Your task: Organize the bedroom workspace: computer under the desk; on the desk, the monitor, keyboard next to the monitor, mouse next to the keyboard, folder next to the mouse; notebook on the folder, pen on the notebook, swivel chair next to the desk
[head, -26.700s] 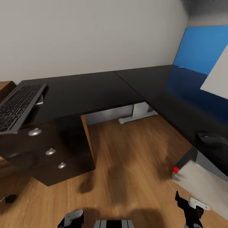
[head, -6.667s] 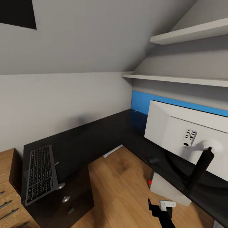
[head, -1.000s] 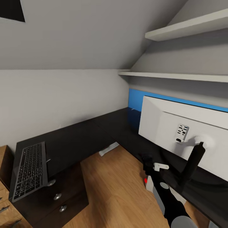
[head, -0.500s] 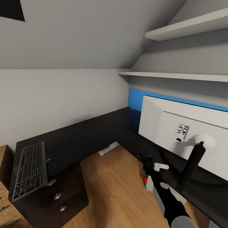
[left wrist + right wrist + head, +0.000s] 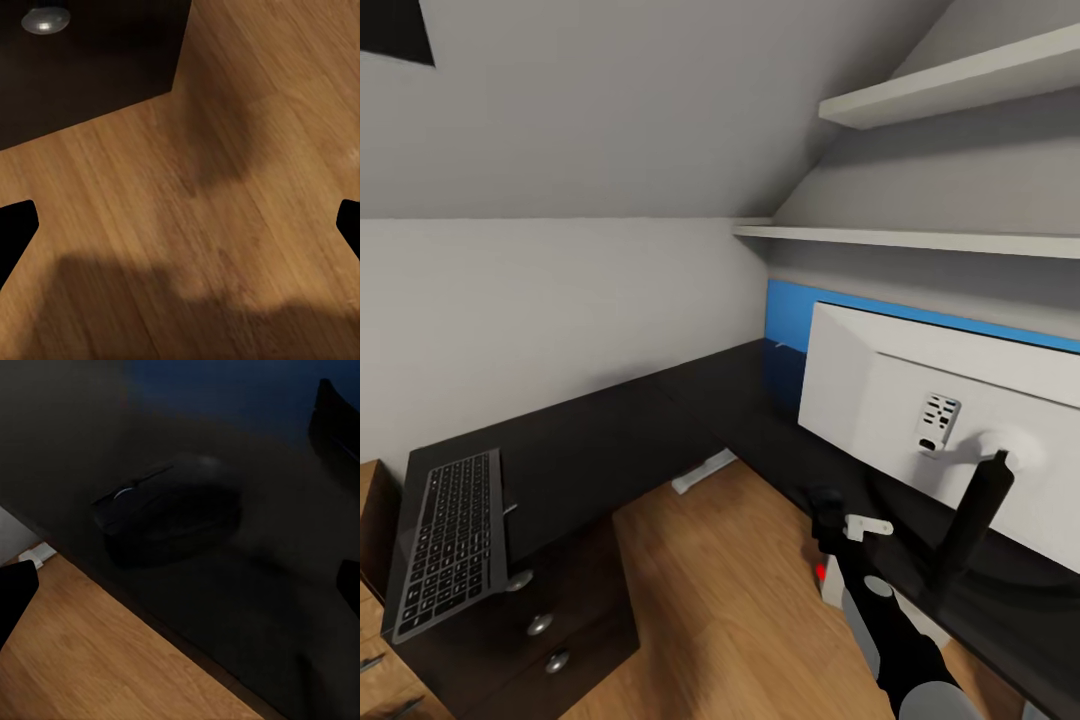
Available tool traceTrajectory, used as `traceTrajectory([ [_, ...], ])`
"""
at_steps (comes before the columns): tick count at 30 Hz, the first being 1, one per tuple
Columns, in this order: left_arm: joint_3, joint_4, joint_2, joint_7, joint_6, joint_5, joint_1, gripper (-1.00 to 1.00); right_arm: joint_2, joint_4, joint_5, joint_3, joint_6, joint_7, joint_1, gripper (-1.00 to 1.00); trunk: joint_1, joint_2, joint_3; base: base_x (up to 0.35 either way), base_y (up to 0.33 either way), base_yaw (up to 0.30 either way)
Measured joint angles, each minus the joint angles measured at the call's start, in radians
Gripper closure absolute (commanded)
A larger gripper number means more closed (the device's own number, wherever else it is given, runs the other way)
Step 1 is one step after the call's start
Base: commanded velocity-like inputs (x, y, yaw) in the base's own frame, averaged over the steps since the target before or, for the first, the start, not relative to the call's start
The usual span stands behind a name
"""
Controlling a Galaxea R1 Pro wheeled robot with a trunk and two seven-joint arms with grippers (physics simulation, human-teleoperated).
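The dark mouse lies near the front edge of the black desk. My right gripper is open just short of it, fingertips wide apart and holding nothing. In the head view the right gripper hovers at that desk edge. The monitor stands on the desk with its white back toward me, on a dark stand. The keyboard lies on the desk's left end, over the drawers. The pale computer with a red dot sits under the desk. My left gripper is open above the floor.
The dark drawers with round silver knobs stand on the left, a light wood cabinet beside them. White shelves hang above the monitor and a blue back panel. Open wood floor lies between the desk wings.
Over several seconds my right arm reached forward to the desk edge by the mouse. In the last second only the view shifted slightly; nothing was gripped.
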Motion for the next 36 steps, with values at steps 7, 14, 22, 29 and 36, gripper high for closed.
traceTrajectory([
  [7,0.0,0.0,0.0,0.0,0.0,0.0,0.0,-1.0,0.003,0.0,0.0,0.001,0.001,-0.026,0.0,-1.0,0.0,0.0,0.0,0.126,0.045,0.0],
  [14,0.0,0.0,0.0,0.0,0.0,0.0,0.0,-1.0,0.004,0.002,0.0,0.003,0.001,-0.056,0.0,-1.0,0.0,0.0,0.0,0.158,0.113,0.0],
  [22,0.0,0.0,0.0,0.0,0.0,-0.001,0.0,-1.0,0.004,0.003,0.0,0.003,0.001,-0.063,0.0,-1.0,0.0,0.0,0.0,0.039,0.028,0.0],
  [29,0.0,0.0,0.0,0.0,0.0,-0.001,0.0,-1.0,0.003,0.004,-0.001,0.002,0.001,-0.064,0.0,-1.0,0.0,0.0,0.0,0.006,0.004,0.0],
  [36,0.0,0.0,0.0,0.0,0.0,-0.002,0.0,-1.0,0.002,0.004,-0.001,0.0,0.001,-0.065,0.0,-1.0,0.0,0.0,0.0,0.001,0.001,0.0],
])
